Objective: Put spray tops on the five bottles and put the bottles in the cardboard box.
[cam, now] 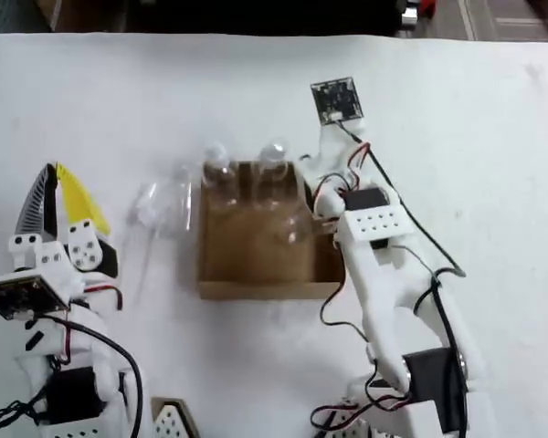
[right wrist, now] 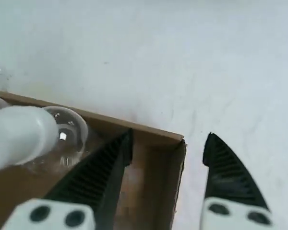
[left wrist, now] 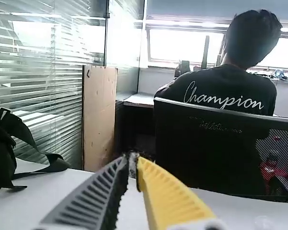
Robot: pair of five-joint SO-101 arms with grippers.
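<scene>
High view takes in the white table [cam: 493,137] with the cardboard box [cam: 256,290] at its middle, open side up, one arm on either side of it.

The right gripper [right wrist: 169,136] hangs over the far right corner of the box. Its jaws are spread and hold nothing, one finger over the inside and the other over the table beyond the right wall. The left gripper [left wrist: 133,164] sits near the left edge of the table, well apart from the box, pointing away. Its grey and yellow jaws are pressed together with nothing between them.

Two clear bottles [cam: 221,175] stand against the far wall of the box, the second [cam: 274,157] just right of the first. Fainter clear shapes nearer in the box may be more, but I cannot count them. In the right wrist view the closest of these carries a white shape [right wrist: 19,136] that looks like a spray top. One more bottle [cam: 163,201] lies on its side on the table just left of the box; I cannot tell whether it is capped.

By my reading the job is past halfway: at least two bottles are boxed, and at least the one outside is left to place.
</scene>
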